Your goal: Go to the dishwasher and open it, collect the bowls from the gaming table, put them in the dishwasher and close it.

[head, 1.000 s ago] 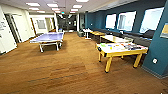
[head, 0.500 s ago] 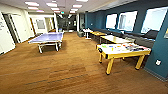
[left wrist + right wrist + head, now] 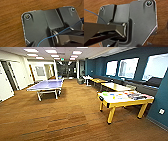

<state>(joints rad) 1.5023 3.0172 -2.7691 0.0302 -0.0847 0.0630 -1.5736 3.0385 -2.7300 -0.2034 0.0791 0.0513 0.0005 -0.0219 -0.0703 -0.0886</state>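
Gaming table (image 3: pixel 125 99) larger and nearer than before as camera advances | bowls (image 3: pixel 110 94) on top | pincer state: cannot tell

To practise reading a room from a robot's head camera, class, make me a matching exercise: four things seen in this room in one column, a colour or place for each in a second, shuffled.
Things:
1. gaming table
2. table-tennis table
3. floor
4. windows

Descriptions:
A. bright panes in the dark blue wall on the right
B. brown, wood-look
C. blue top, white legs, on the left
D. white top, yellow legs, colourful things on it, on the right

Pairs: 1-D, 2-C, 3-B, 4-A
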